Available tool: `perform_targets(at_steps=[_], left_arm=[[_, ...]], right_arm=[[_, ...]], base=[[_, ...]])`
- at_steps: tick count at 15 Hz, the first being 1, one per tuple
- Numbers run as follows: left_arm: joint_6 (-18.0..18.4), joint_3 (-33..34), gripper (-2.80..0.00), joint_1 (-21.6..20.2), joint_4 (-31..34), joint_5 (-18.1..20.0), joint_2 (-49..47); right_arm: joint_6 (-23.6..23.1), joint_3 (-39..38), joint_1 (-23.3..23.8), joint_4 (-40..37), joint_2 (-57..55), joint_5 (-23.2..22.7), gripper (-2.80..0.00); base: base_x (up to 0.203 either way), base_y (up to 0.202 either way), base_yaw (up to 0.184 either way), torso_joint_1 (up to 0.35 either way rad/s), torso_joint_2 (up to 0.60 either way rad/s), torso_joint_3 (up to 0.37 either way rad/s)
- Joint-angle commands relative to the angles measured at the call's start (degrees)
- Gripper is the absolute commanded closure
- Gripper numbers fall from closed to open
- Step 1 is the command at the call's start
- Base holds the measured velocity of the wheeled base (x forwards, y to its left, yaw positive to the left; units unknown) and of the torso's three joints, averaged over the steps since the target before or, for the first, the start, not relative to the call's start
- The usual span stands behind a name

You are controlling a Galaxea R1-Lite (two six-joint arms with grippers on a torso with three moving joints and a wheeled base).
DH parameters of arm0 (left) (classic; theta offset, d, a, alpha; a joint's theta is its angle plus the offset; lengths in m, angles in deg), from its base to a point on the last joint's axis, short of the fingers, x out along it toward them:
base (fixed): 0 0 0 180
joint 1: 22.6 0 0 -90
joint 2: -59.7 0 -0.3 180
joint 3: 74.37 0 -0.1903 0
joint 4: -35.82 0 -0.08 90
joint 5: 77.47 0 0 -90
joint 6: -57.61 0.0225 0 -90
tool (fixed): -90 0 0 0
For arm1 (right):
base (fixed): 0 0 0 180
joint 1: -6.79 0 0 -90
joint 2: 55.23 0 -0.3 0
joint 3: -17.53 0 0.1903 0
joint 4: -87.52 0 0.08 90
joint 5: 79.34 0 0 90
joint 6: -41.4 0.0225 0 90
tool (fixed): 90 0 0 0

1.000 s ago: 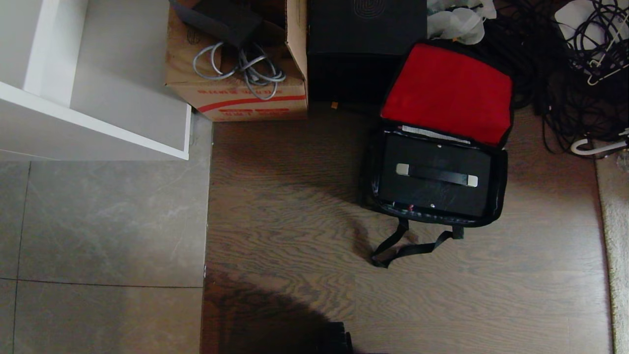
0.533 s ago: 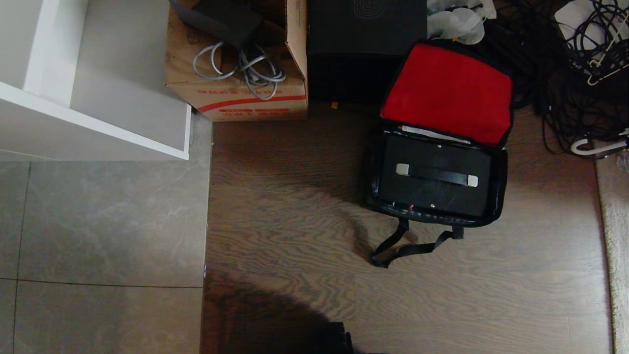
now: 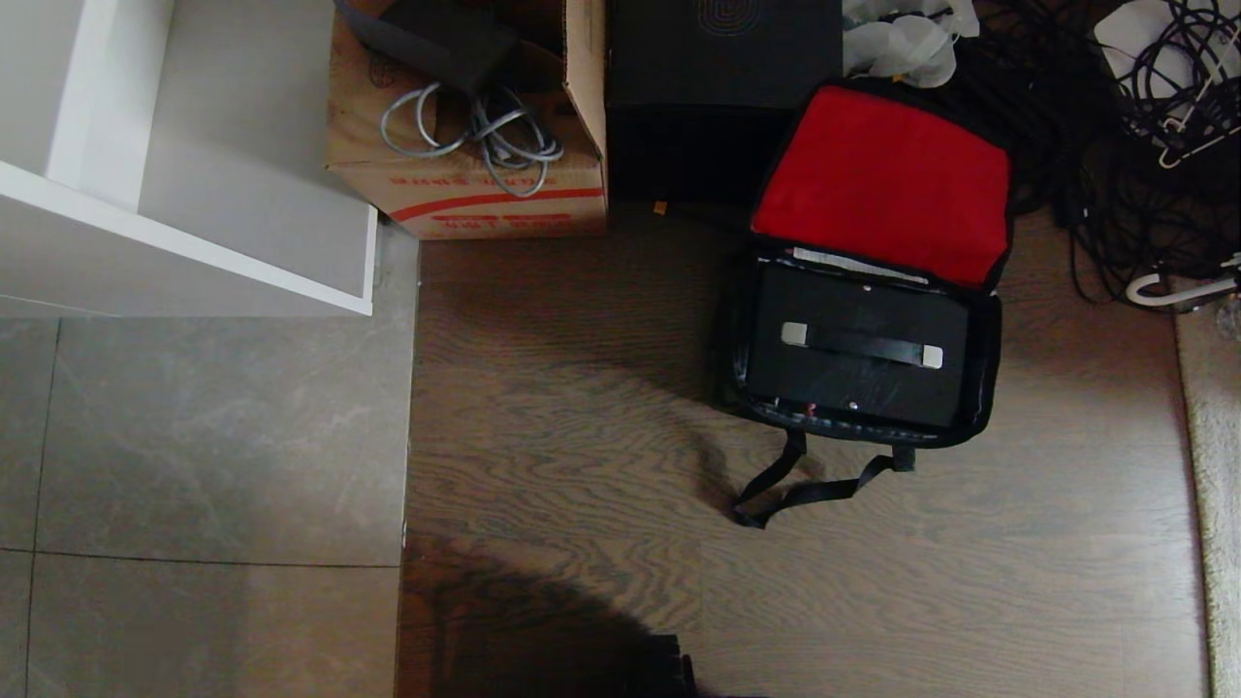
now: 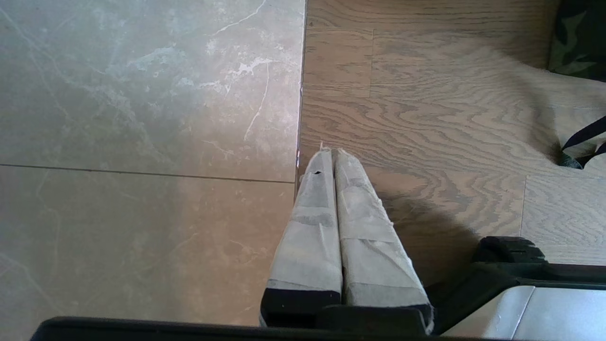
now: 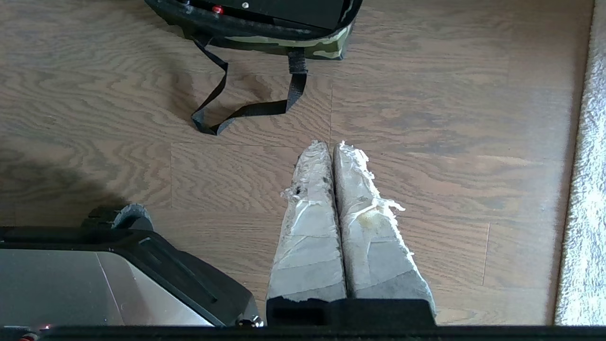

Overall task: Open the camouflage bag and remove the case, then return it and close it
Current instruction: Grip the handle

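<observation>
The camouflage bag [image 3: 981, 388] stands open on the wood floor at the right, its red-lined lid [image 3: 882, 179] folded back. Inside it sits the black case [image 3: 858, 373] with its silver-ended handle [image 3: 861, 345] facing up. The bag's black strap [image 3: 795, 485] trails on the floor in front. Neither gripper appears in the head view. My left gripper [image 4: 333, 152] is shut and empty over the seam between tile and wood. My right gripper [image 5: 330, 146] is shut and empty above bare wood, short of the bag's camouflage wall [image 5: 284, 43] and the strap [image 5: 246, 106].
A brown cardboard box [image 3: 465, 184] with cables and a taller black box [image 3: 722, 87] stand behind the bag. Tangled black cables [image 3: 1134, 174] lie at the far right, a pale rug [image 3: 1217, 465] along the right edge, and a white shelf unit [image 3: 184, 194] at the left.
</observation>
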Motion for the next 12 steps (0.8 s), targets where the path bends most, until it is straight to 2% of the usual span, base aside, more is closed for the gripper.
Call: perform_targets(at_steps=[1, 12], left_arm=[[0.0, 0.0, 0.00, 0.0, 0.0, 0.0, -0.1], [0.0, 0.0, 0.00, 0.0, 0.0, 0.0, -0.1]], right_arm=[[-0.1, 0.0, 0.0, 0.0, -0.2, 0.0, 0.00], [-0.1, 0.0, 0.0, 0.0, -0.2, 0.0, 0.00]], base=[[0.000, 0.000, 0.000, 0.000, 0.00, 0.000], [0.000, 0.000, 0.000, 0.000, 0.00, 0.000]])
